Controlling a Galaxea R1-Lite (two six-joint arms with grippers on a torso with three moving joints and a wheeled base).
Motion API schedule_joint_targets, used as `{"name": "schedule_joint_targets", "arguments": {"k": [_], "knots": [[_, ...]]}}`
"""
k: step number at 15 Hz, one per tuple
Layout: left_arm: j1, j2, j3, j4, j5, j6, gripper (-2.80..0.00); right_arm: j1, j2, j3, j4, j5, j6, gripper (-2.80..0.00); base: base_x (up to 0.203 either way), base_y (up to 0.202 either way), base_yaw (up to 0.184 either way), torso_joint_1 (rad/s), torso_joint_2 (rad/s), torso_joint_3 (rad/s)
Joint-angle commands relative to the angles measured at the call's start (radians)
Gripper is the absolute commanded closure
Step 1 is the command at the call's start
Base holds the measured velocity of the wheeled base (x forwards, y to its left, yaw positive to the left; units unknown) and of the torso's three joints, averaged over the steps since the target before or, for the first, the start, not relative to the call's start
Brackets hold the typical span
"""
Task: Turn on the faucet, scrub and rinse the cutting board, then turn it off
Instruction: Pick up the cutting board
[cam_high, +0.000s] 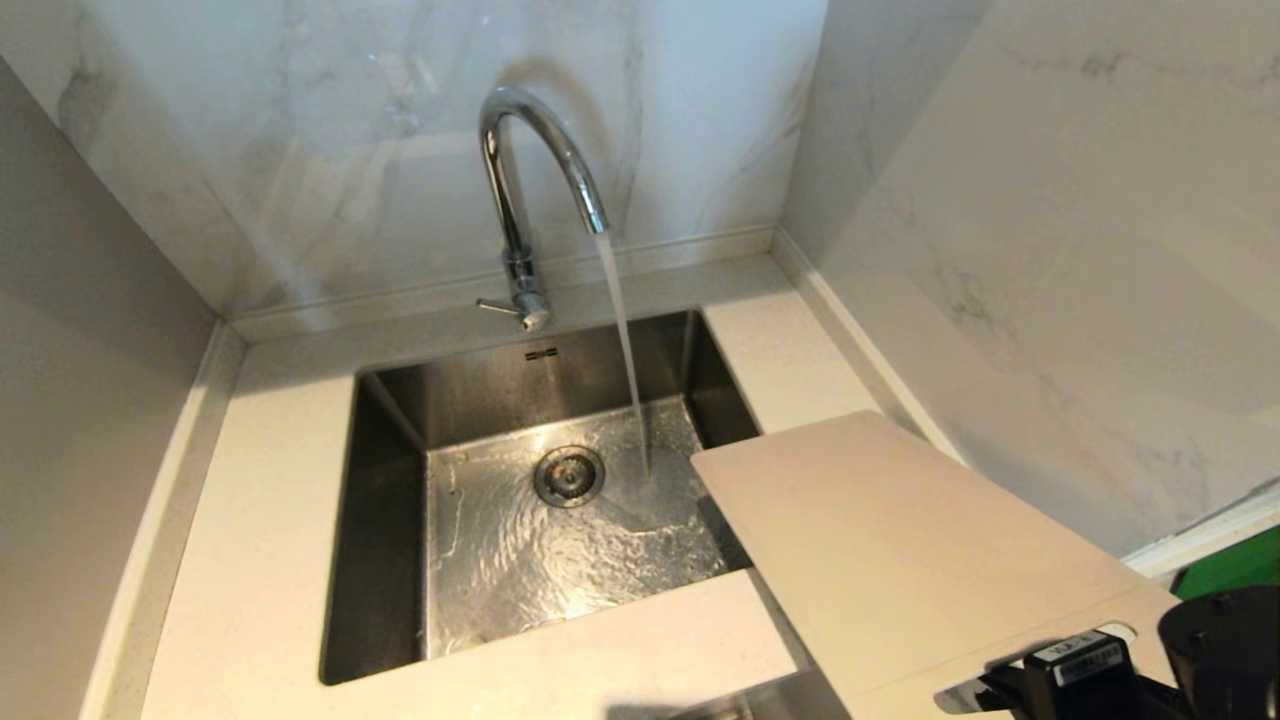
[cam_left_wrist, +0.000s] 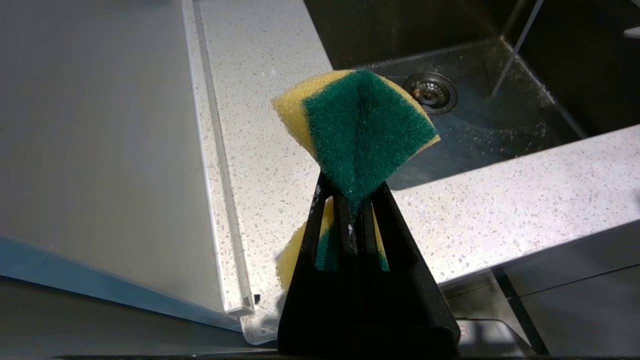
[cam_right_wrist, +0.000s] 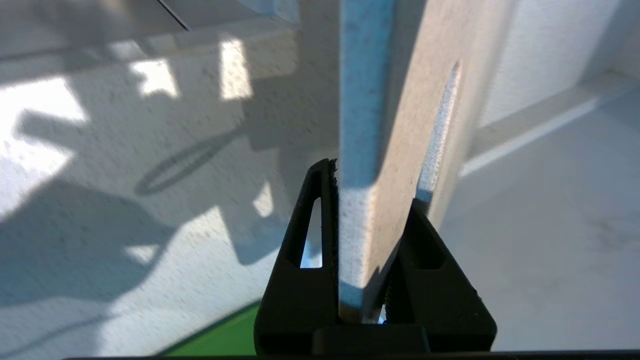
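Faucet (cam_high: 520, 190) at upper centre of head view, water running down into sink (cam_high: 390, 480). Cutting board (cam_high: 900, 560) at lower right, far corner over sink edge, not under the stream. Right gripper (cam_right_wrist: 372, 200) at bottom right corner, clamped tight on board's handle end. Left gripper (cam_left_wrist: 357, 200), seen only in wrist view, closed on green-yellow sponge (cam_left_wrist: 360, 130) above countertop (cam_left_wrist: 500, 200).

Right gripper (cam_right_wrist: 372, 200): matte black plastic, two triangular fingers (cam_right_wrist: 305, 240) with elongated slot cut-outs, ridged inner pads. Left gripper (cam_left_wrist: 352, 200): same black wedge-shaped fingers, pale specks on edges. Head view: black right wrist housing, white printed label, rounded black casing.
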Motion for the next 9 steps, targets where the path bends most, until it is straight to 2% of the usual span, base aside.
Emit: {"name": "schedule_joint_targets", "arguments": {"k": [1,3,7,9], "knots": [[0.0,0.0,0.003,0.0,0.0,-0.001,0.0,0.0,-0.095,-0.039,0.044,-0.002,-0.057,0.0,0.0,0.0,0.0,0.0,0.0,0.0],[0.0,0.0,0.002,0.0,0.0,-0.001,0.0,0.0,-0.108,-0.062,0.064,-0.002,-0.113,0.0,0.0,0.0,0.0,0.0,0.0,0.0],[0.0,0.0,0.002,0.0,0.0,-0.001,0.0,0.0,-0.107,-0.079,0.064,-0.001,-0.149,0.0,0.0,0.0,0.0,0.0,0.0,0.0],[0.0,0.0,0.002,0.0,0.0,-0.001,0.0,0.0,-0.107,-0.082,0.061,-0.001,-0.198,0.0,0.0,0.0,0.0,0.0,0.0,0.0]]}}
